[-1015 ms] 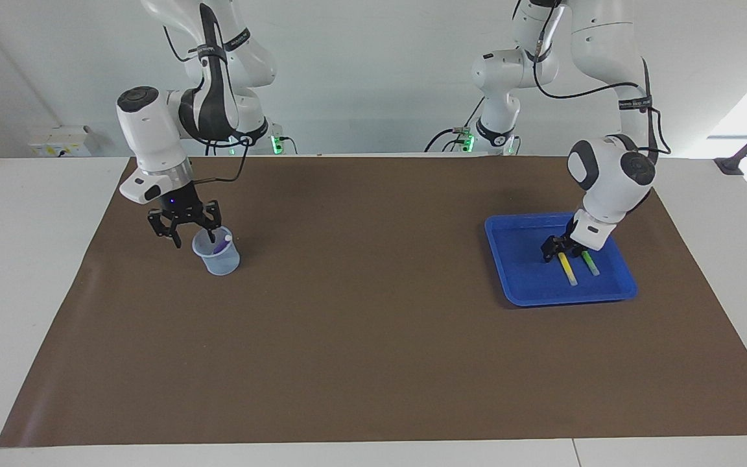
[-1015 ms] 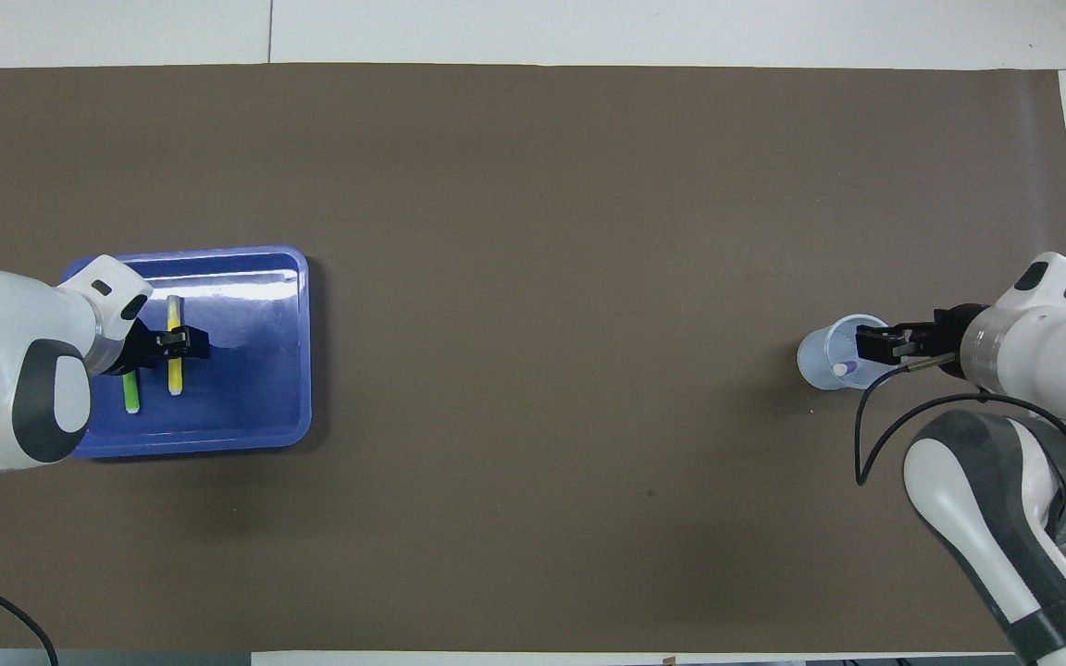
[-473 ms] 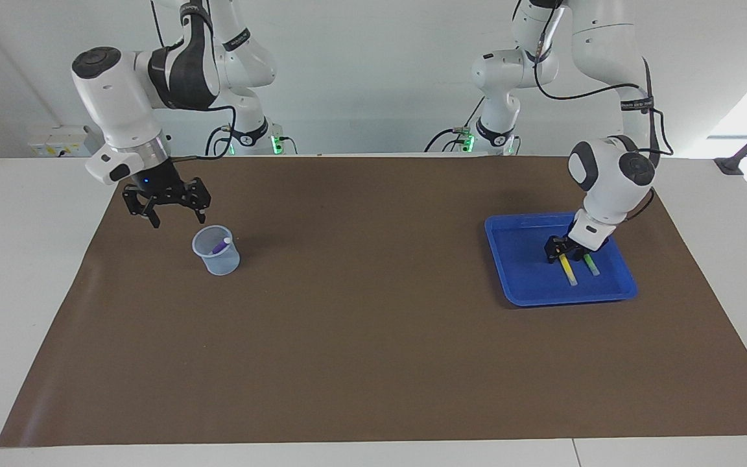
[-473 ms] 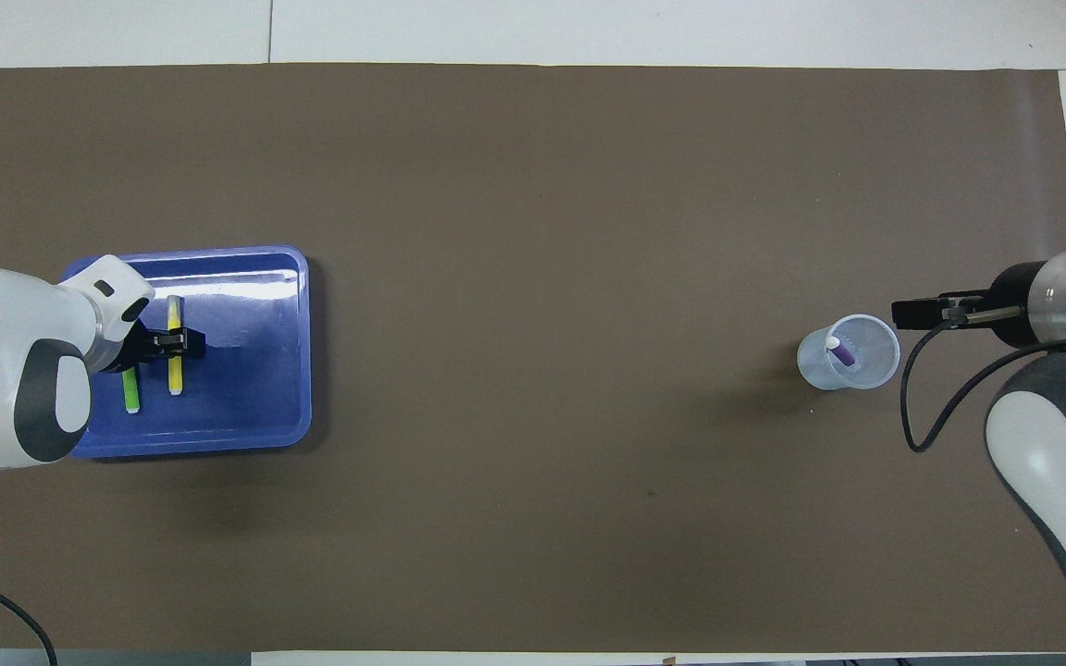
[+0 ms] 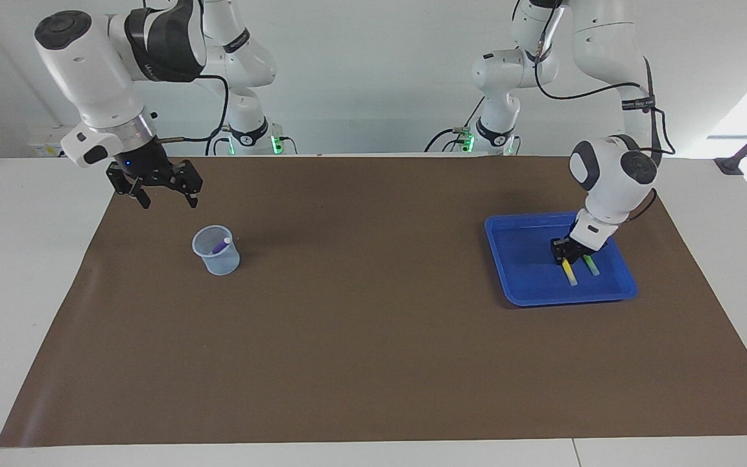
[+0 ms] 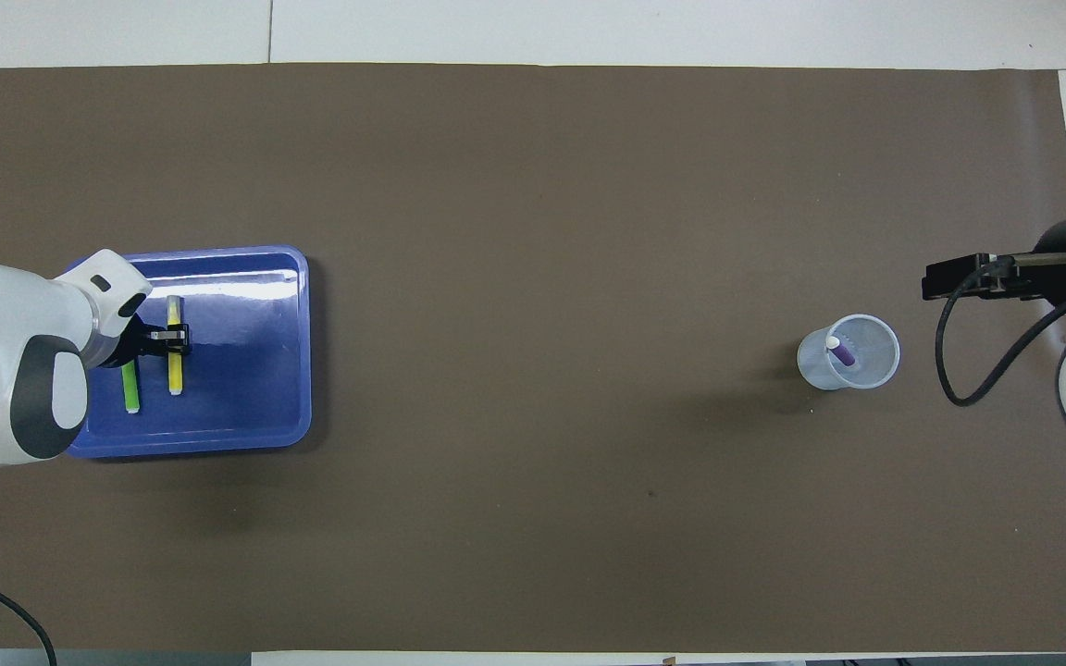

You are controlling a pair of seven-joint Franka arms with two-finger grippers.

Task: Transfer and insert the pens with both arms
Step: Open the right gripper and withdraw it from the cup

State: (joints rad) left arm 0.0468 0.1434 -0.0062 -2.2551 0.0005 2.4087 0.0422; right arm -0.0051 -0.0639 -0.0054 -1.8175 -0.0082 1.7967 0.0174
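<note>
A yellow pen [image 5: 570,273] [image 6: 175,372] and a green pen [image 5: 591,265] [image 6: 130,390] lie side by side in the blue tray [image 5: 521,263] [image 6: 246,370]. My left gripper [image 5: 567,253] [image 6: 174,339] is down in the tray, its fingers closing on the yellow pen near one end. The pen still rests on the tray floor. A purple pen [image 5: 221,245] [image 6: 841,351] leans inside the clear plastic cup [image 5: 216,258] [image 6: 849,363]. My right gripper [image 5: 170,202] [image 6: 929,279] hangs open and empty over the mat beside the cup.
A brown mat [image 5: 373,324] covers most of the white table. The tray sits toward the left arm's end, the cup toward the right arm's end. The green-lit bases of my own two arms stand at the robots' edge of the table.
My right gripper rose off the cup and drew back toward its own end, leaving the purple pen inside. My left gripper's fingers began closing on the yellow pen.
</note>
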